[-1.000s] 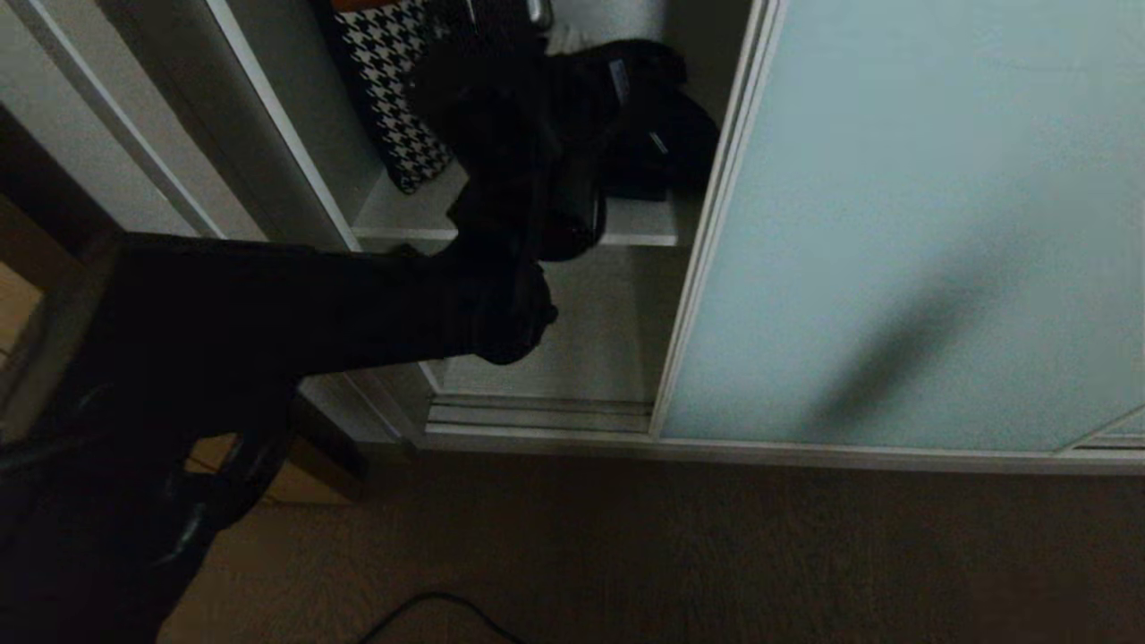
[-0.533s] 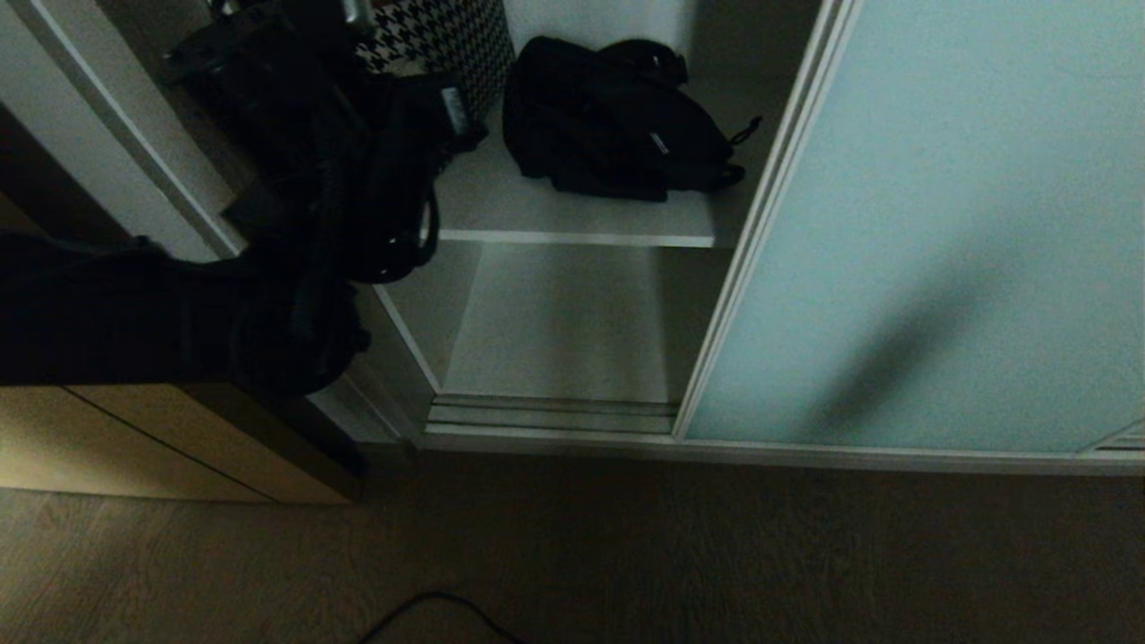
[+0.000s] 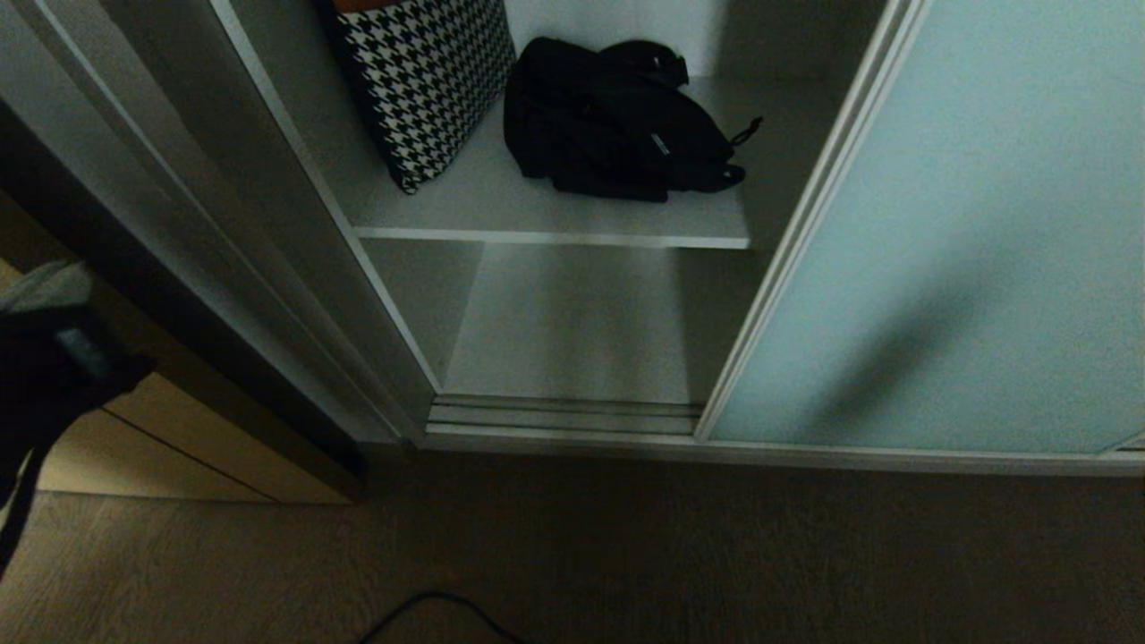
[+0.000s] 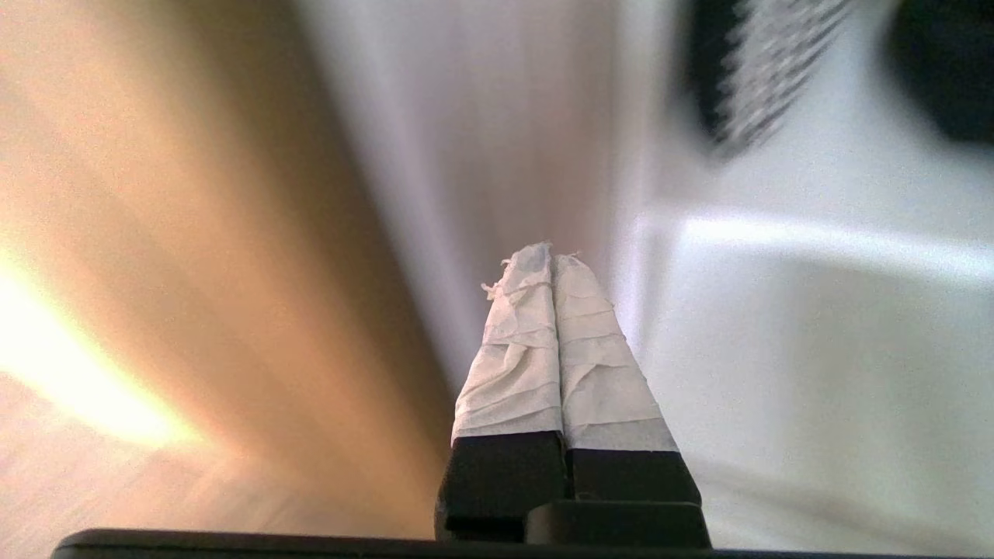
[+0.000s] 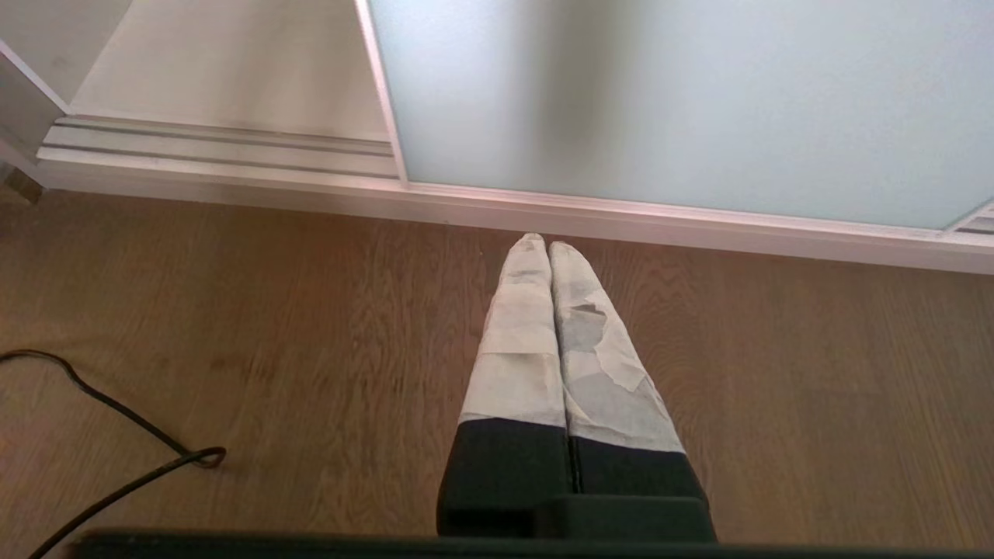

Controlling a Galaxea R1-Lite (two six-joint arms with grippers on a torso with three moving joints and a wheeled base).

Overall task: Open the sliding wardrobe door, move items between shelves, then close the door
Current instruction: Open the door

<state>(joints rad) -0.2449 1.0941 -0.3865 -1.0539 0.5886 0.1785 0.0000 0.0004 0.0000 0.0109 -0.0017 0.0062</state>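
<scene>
The black bag (image 3: 617, 125) was judged soft and light, best pinched by its strap; both hands (image 4: 553, 260) (image 5: 547, 247) were pressed together, empty.

The sliding wardrobe door (image 3: 966, 233) stands drawn to the right, leaving the compartment's left side open. On the upper shelf (image 3: 555, 224), the houndstooth bag (image 3: 429, 80) fills the back left corner and the black bag (image 3: 617, 121) the back middle; its front edge and right end lie bare. The lower shelf (image 3: 572, 331) is unobstructed.
</scene>
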